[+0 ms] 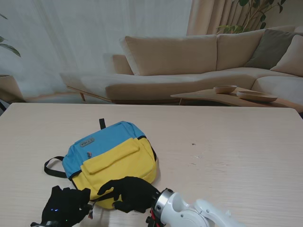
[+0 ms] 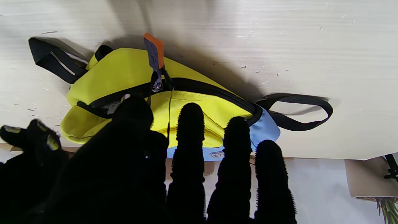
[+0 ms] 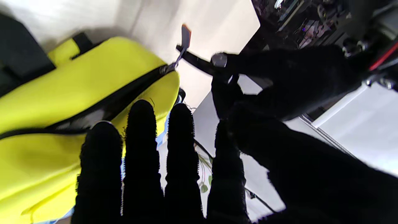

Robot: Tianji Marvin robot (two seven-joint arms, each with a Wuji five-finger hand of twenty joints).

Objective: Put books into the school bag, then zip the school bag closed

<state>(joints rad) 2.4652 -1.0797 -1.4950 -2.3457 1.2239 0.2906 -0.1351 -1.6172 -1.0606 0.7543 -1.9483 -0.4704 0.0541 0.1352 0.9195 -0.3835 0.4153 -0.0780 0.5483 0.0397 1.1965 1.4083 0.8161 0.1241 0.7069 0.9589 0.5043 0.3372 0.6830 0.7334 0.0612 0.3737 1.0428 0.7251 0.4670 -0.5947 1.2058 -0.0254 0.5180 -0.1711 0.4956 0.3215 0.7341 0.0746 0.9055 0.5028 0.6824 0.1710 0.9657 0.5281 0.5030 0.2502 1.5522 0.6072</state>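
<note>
Left hand (image 1: 66, 205): nearest me, at the bag's near-left corner, fingers apart, holding the zip pull.
Right hand (image 1: 130, 193): over the bag's near edge; grip cannot be told.
School bag (image 1: 113, 153): lying flat, left of table centre.
Handling: soft, light fabric, likely to shift; pin it.
Hold: orange zip tab (image 2: 154, 51).

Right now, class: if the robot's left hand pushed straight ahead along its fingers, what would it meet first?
Most likely the school bag: the left hand points at its yellow side and black zip, just ahead of the fingertips. How close they are is hard to judge.
</note>
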